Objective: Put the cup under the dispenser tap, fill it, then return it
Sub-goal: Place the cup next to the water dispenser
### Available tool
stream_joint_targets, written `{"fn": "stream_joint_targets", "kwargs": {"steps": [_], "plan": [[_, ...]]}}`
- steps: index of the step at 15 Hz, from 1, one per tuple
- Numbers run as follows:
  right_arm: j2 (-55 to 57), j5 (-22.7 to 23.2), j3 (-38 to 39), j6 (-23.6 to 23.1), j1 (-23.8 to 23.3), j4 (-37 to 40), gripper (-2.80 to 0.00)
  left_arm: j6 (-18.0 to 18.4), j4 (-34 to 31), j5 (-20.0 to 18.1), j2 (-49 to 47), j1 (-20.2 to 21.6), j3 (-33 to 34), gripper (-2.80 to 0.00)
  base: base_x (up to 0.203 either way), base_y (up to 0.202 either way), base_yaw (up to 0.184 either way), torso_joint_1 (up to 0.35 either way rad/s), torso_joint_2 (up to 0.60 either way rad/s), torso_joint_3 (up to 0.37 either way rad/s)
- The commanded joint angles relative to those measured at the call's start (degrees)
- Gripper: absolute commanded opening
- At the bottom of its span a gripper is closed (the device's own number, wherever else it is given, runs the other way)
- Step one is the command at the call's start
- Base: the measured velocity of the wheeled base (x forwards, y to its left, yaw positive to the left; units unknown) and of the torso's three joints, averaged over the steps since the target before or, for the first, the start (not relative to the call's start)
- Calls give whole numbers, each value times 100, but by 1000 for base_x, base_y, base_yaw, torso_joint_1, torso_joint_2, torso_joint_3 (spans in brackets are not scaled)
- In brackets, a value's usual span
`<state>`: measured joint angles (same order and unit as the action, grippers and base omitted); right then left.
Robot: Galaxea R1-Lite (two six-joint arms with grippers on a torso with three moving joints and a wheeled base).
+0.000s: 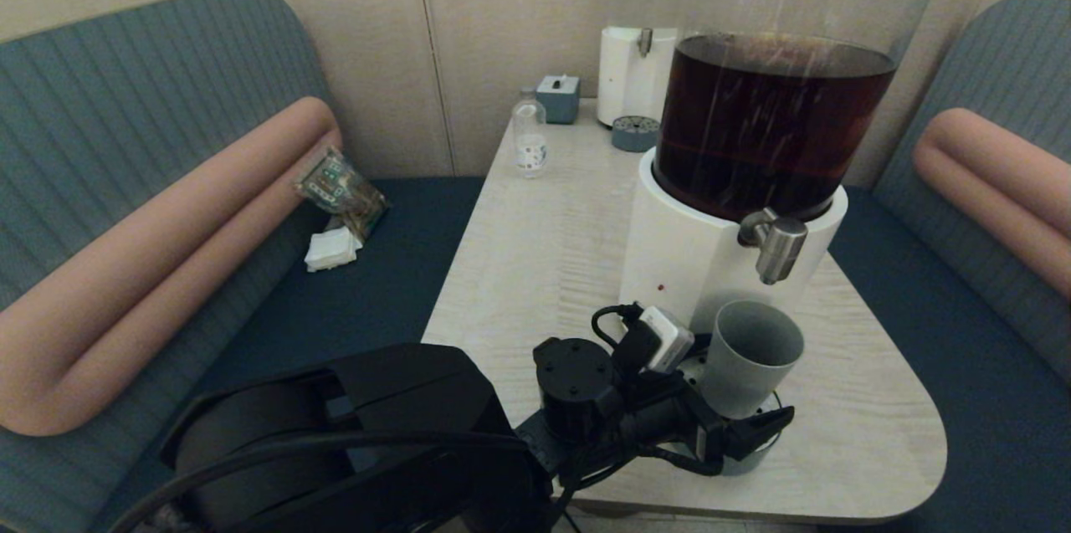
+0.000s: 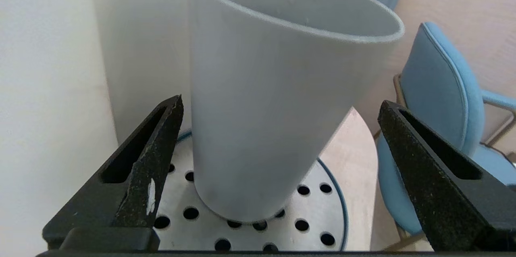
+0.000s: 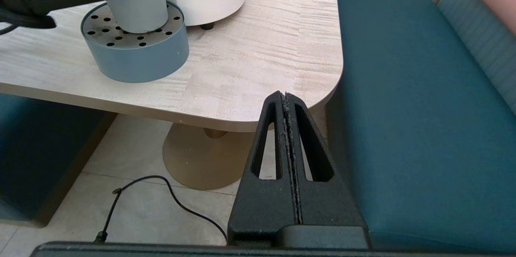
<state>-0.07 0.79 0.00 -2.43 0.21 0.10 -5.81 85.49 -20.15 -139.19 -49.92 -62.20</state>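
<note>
Two black jaws gape around the matte tapered cup (image 2: 258, 99) on perforated steel.

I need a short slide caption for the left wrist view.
Open left tool flanks the grey-blue matte cup, standing on the perforated metal drip tray.

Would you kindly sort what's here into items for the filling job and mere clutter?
Job: grey-blue matte cup; brushed-steel dispenser tap; perforated blue drip tray; left claw, open around the cup.
Clutter: small clear bottle; blue tissue box; clear-tank dispenser.
</note>
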Motion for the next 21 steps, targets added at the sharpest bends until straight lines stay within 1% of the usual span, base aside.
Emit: {"fn": "stream_joint_targets", "kwargs": {"steps": [1,6,8,9,14,17,21], "plan": [[-1,0,9,-4,6,-1,-280,-2,46,-6,-53,0,-68,0,0,0,0,0,0,0],[-1,2,1,-4,4,-1,-280,12,29,49,-180,0,-283,0,0,0,0,0,0,0],[-1,0,7,-4,4,-1,-280,19,29,226,-239,0,-362,0,0,0,0,0,0,0],[-1,0,1,-4,4,-1,-280,19,29,258,-249,0,-398,0,0,0,0,0,0,0],[-1,4,3,-4,-1,-1,-280,18,20,275,-345,0,-503,0,0,0,0,0,0,0],[-1,3,9,-4,6,-1,-280,45,29,426,-403,0,-603,0,0,0,0,0,0,0],[-1,5,9,-4,2,-1,-280,42,20,442,-407,0,-675,0,0,0,0,0,0,0]]}}
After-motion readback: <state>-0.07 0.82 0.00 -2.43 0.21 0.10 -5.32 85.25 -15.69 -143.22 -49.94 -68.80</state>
